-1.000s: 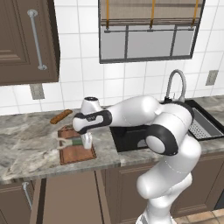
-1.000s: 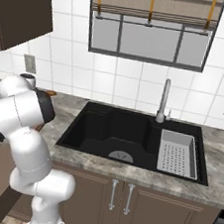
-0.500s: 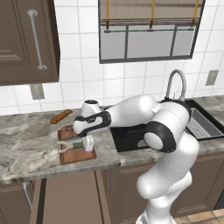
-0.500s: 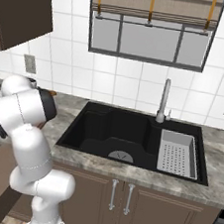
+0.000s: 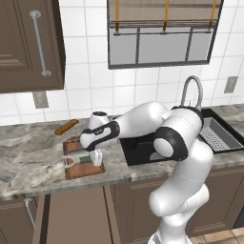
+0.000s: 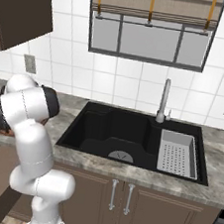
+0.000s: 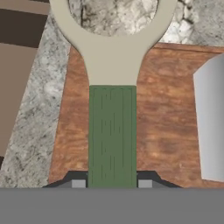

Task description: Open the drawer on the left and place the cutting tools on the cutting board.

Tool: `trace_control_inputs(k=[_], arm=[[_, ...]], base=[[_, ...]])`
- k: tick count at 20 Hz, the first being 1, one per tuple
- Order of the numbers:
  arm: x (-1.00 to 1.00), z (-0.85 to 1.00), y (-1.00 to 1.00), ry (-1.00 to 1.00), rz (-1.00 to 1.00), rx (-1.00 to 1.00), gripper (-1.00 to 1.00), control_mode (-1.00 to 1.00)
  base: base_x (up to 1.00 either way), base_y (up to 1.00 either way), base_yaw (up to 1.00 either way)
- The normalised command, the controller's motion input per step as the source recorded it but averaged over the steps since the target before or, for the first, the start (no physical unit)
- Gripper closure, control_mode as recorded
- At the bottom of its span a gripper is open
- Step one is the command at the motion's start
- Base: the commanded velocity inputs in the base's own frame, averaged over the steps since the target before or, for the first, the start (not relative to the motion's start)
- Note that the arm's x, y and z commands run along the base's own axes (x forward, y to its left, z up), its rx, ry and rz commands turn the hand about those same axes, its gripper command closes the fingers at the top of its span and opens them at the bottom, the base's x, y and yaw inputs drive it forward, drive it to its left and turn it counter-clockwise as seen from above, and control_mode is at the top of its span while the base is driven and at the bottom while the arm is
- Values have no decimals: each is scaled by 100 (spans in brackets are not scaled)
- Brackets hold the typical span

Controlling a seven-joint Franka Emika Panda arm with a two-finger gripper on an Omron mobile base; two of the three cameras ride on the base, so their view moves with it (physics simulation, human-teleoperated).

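Observation:
The reddish-brown cutting board (image 5: 81, 170) lies on the counter left of the sink. My gripper (image 5: 96, 156) hangs low over the board, shut on the green handle of the peeler (image 5: 77, 160). In the hand view both fingertips (image 7: 78, 183) press the sides of that handle (image 7: 112, 135), with my gripper (image 7: 111, 183) at its near end. The peeler's white Y head (image 7: 111, 48) reaches past the board's edge over the marble. A pale grey flat bladed tool (image 7: 212, 127) lies on the board (image 7: 166, 131) beside the peeler. The drawer (image 5: 71, 214) stands pulled out below the counter.
An orange-brown bread stick (image 5: 66, 127) lies behind the board near the wall. The black sink (image 6: 130, 136) with its faucet (image 6: 163, 100) and grey drain rack (image 6: 177, 152) is to the right. An upper cabinet (image 5: 28, 43) hangs at the left.
The gripper has come down a little with the peeler, which now lies low over the cutting board. Nothing else has moved.

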Motion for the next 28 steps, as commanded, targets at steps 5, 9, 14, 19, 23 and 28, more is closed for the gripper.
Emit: trace_control_inputs(k=[5, 9, 14, 19, 23, 28], arm=[[15, -20, -2, 0, 2, 0, 100, -100], [9, -18, -2, 0, 1, 0, 100, -100], [7, -17, 0, 0, 0, -1, 100, -100], [11, -16, 0, 0, 0, 0, 100, -100], [7, -9, 0, 0, 0, 0, 100, -100], [0, -2, 0, 0, 1, 0, -100, -100]], base=[[0, 0, 0], [0, 0, 0], [0, 0, 0], [0, 0, 0], [0, 0, 0], [0, 0, 0]])
